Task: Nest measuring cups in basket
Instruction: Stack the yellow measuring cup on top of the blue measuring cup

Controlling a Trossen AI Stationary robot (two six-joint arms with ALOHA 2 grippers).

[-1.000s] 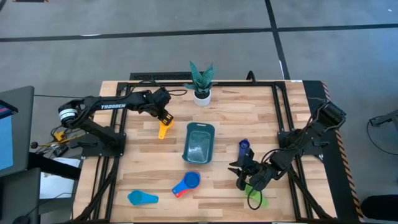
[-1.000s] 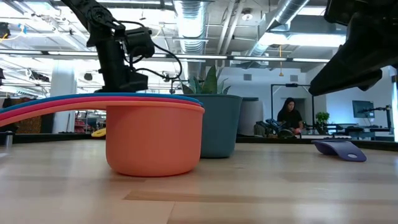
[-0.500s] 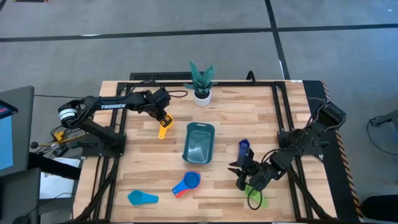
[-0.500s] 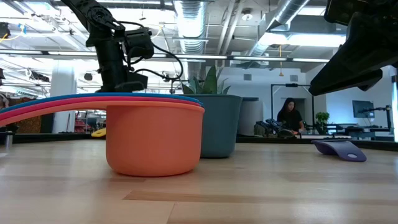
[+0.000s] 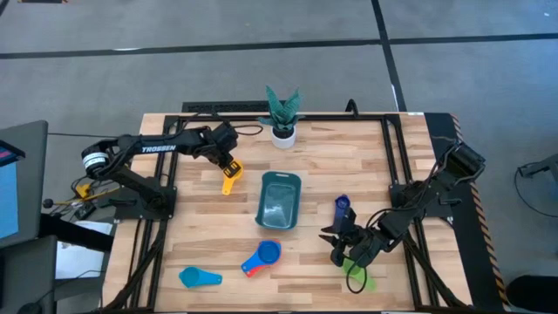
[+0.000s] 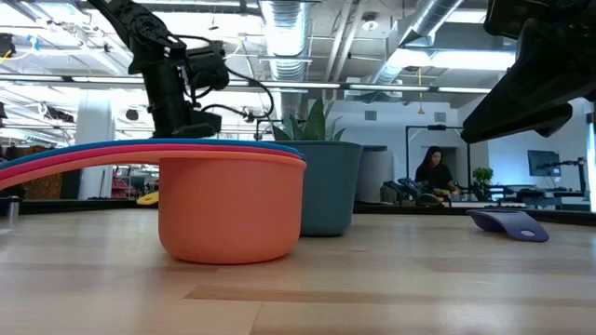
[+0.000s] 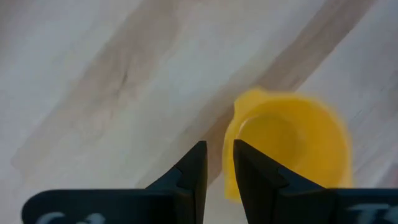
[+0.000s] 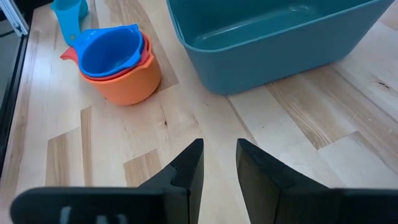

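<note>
At table height the nested stack, blue (image 6: pixel 149 145) over red (image 6: pixel 140 154) over the orange cup (image 6: pixel 231 209), filled the foreground and hid most of the basket (image 6: pixel 331 186); the light blue cup lay near the front edge, and only the high view showed the green cup (image 5: pixel 360 278) under the right gripper (image 5: pixel 338 247), whose fingers were narrowly parted and empty. The dark blue cup (image 5: pixel 342 207) lay beside the basket (image 5: pixel 279 201), bare wood around it. Farther back, the left gripper (image 7: pixel 214 171) hovered over the yellow cup (image 7: pixel 286 149), fingers narrowly apart, gripping nothing.
</note>
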